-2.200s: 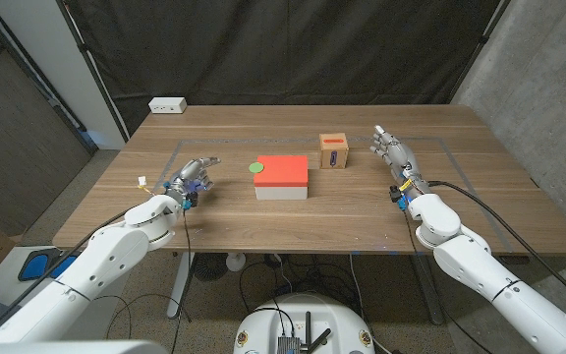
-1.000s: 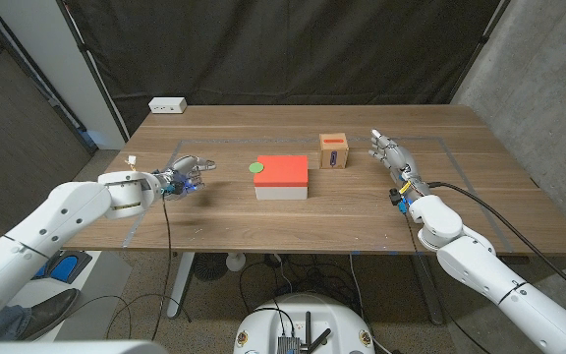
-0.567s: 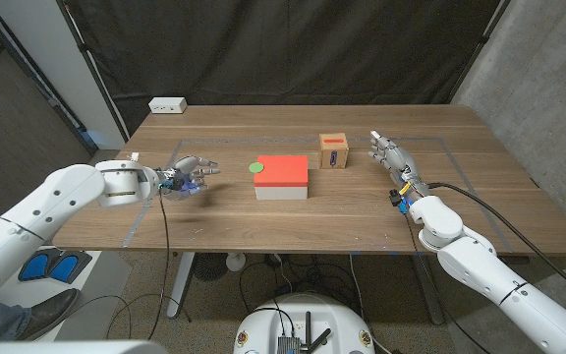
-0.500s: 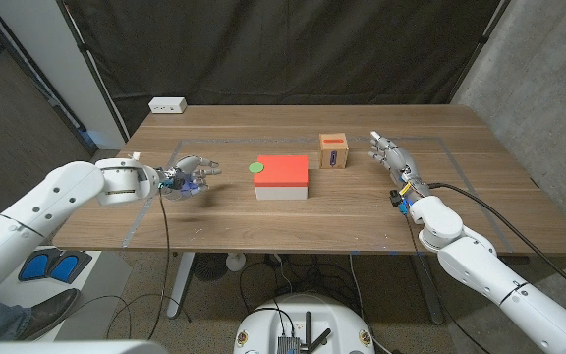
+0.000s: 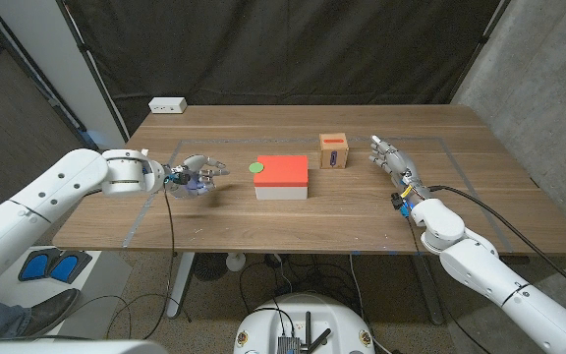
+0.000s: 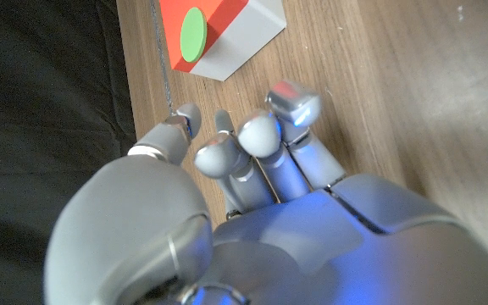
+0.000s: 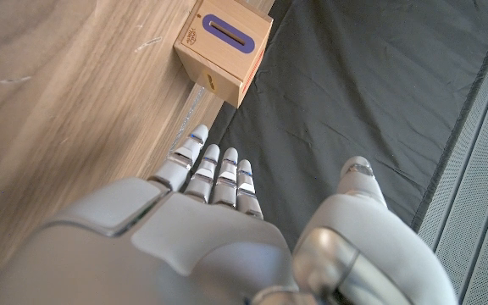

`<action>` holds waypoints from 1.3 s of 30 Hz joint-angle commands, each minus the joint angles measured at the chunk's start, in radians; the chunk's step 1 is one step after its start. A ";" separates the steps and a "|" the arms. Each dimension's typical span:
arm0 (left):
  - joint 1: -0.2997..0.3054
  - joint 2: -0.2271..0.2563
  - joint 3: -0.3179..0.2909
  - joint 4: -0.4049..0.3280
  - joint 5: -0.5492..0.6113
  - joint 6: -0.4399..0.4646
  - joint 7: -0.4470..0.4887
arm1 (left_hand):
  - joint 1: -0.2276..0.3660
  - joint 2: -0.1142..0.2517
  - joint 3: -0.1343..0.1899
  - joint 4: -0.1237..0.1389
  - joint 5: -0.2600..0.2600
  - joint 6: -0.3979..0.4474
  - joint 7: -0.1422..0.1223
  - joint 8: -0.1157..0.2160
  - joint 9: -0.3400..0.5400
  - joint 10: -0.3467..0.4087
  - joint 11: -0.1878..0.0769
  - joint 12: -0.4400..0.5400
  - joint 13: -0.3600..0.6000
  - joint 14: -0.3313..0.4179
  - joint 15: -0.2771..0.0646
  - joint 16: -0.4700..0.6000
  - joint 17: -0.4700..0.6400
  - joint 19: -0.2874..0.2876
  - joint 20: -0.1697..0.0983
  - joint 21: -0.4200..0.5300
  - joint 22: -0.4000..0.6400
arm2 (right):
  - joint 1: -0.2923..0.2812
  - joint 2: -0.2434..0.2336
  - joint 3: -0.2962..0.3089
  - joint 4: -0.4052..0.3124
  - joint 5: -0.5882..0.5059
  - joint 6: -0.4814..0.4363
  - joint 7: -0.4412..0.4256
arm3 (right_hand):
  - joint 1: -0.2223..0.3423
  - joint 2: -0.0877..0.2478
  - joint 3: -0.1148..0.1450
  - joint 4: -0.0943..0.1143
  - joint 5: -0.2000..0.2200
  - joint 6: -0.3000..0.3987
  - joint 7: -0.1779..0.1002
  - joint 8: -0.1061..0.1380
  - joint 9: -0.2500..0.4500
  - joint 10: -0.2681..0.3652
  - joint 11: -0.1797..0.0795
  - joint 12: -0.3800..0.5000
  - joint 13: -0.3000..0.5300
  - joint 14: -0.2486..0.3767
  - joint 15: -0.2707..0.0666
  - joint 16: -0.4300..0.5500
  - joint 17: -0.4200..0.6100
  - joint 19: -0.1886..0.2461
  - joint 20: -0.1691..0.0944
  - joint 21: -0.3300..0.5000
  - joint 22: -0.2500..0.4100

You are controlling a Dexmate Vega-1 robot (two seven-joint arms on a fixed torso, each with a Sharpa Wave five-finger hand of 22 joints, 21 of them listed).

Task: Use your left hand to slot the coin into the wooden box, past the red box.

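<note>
From the head camera, your left hand (image 5: 197, 175) hovers left of the red box (image 5: 283, 176) with its fingers spread and nothing in them, lined up on the coin (image 5: 256, 166), a green disc lying at the red box's left edge; whether it sits on the lid or on the table just beside it is hard to tell here. The wooden box (image 5: 334, 150) stands just right of the red box and a little behind it, slot up, so the carry has to cross the red box. Your right hand (image 5: 388, 152) waits, released, right of the wooden box, out of the way. In the left wrist view the fingers (image 6: 257, 135) point at the red box (image 6: 231, 38), apart and holding nothing, and the coin (image 6: 192, 31) appears to lie on its lid. In the right wrist view that hand (image 7: 202, 220) holds nothing, fingers straight toward the wooden box (image 7: 224, 47), whose slot is unobstructed.
</note>
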 commanded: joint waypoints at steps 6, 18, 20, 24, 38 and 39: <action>-0.154 -0.049 0.134 0.081 0.012 0.064 -0.023 | -0.041 -0.013 0.026 -0.006 -0.011 -0.015 0.003 0.015 -0.007 0.000 -0.001 -0.006 -0.001 0.007 -0.001 0.010 0.018 0.006 -0.006 -0.008 0.002 | 0.004 -0.009 0.012 0.021 0.014 0.016 0.016 | 0.015 0.001 0.000 -0.007 0.000 0.009 0.001 0.002 0.005 0.012 0.002 0.004 0.003 0.012 -0.001 0.007 0.001 0.011 0.006 0.006 0.003; -0.212 -0.098 0.179 0.110 0.039 0.092 -0.017 | -0.057 -0.011 0.054 -0.008 -0.016 -0.021 0.006 0.021 -0.027 0.000 0.000 -0.004 -0.001 0.006 -0.001 0.005 0.027 0.020 -0.006 0.009 0.014 | -0.001 -0.018 0.024 0.031 0.025 0.018 0.024 | 0.015 0.001 0.000 -0.007 0.000 0.011 -0.001 0.002 0.006 0.017 0.002 0.005 0.003 0.013 -0.001 0.007 0.000 0.012 0.006 0.006 0.003; -0.220 -0.105 0.185 0.112 0.044 0.097 -0.017 | -0.058 -0.013 0.057 -0.008 -0.017 -0.029 0.006 0.018 -0.031 -0.002 0.000 -0.005 -0.003 0.012 -0.001 0.008 0.026 0.022 -0.006 0.011 0.015 | -0.002 -0.020 0.025 0.032 0.027 0.019 0.026 | 0.015 0.001 0.000 -0.007 0.000 0.011 -0.001 0.002 0.006 0.017 0.004 0.005 0.003 0.014 -0.002 0.008 0.000 0.013 0.006 0.006 0.003; -0.226 -0.119 0.191 0.109 0.054 0.098 -0.007 | -0.061 -0.017 0.061 -0.009 -0.020 -0.033 0.008 0.018 -0.038 0.001 0.000 -0.003 -0.001 0.010 -0.001 0.010 0.028 0.021 -0.006 0.015 0.014 | -0.003 -0.022 0.027 0.033 0.029 0.019 0.027 | 0.015 0.001 0.000 -0.007 0.000 0.011 -0.001 0.002 0.006 0.019 0.005 0.005 0.003 0.013 -0.001 0.007 -0.001 0.012 0.006 0.005 0.003; -0.224 -0.149 0.188 0.114 0.049 0.098 0.009 | -0.058 -0.018 0.070 -0.010 -0.026 -0.036 0.011 0.022 -0.059 -0.002 0.000 -0.016 -0.015 0.012 -0.001 0.023 0.044 0.022 -0.007 0.033 0.009 | -0.010 -0.023 0.033 0.054 0.043 0.034 0.040 | 0.016 0.002 0.000 -0.007 0.000 0.012 -0.004 0.001 0.006 0.025 0.006 0.006 0.004 0.016 0.001 0.008 -0.002 0.013 0.006 0.005 0.003; -0.225 -0.151 0.189 0.114 0.048 0.100 0.012 | -0.058 -0.017 0.071 -0.010 -0.026 -0.031 0.009 0.024 -0.061 0.000 0.000 -0.011 -0.010 0.004 -0.001 0.014 0.037 0.022 -0.007 0.036 0.010 | -0.010 -0.023 0.033 0.056 0.043 0.036 0.041 | 0.016 0.002 0.000 -0.007 0.000 0.012 -0.004 0.001 0.006 0.025 0.006 0.006 0.004 0.016 0.003 0.008 -0.002 0.014 0.006 0.005 0.003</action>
